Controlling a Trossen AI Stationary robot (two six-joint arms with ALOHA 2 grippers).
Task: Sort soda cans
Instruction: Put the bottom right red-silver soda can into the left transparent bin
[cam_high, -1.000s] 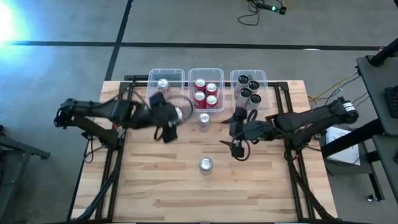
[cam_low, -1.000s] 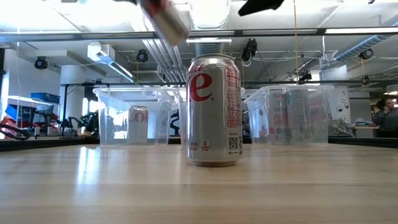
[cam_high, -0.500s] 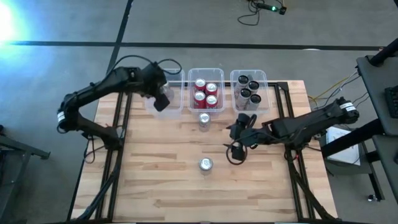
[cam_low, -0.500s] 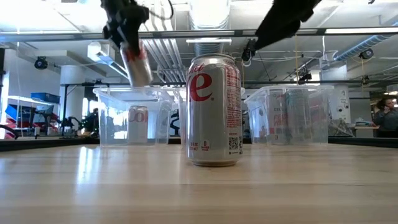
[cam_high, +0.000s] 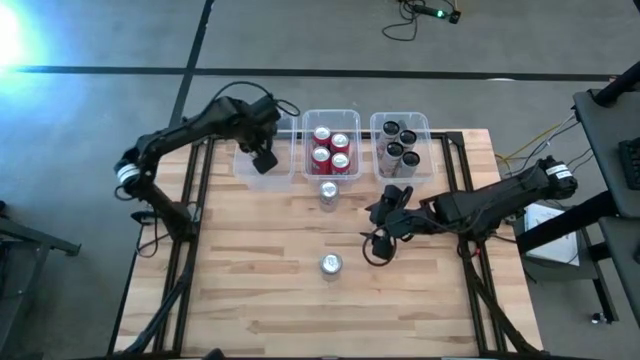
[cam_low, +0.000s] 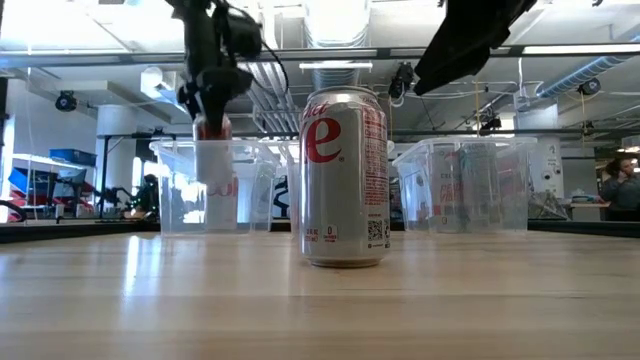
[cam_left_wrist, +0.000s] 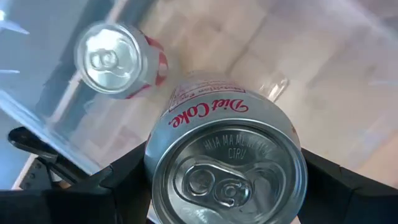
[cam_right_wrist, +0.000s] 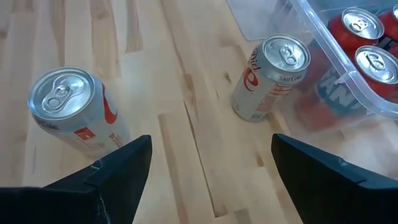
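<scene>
Your left pincer (cam_high: 262, 158) grips a silver can (cam_left_wrist: 227, 163) upright, top up, inside the far-left bin (cam_high: 244, 165) beside another silver can (cam_left_wrist: 118, 60). Your right pincer (cam_high: 382, 240) hangs wide open and empty above the surface (cam_high: 250, 290), right of two upright silver cans (cam_high: 330, 264).

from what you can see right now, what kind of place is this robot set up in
Most likely a robotics lab or workshop. The wooden table sits on a metal frame over bare grey floor, exposed ceiling ducts and strip lights run overhead, and more workbenches with equipment fill the open room behind.
</scene>
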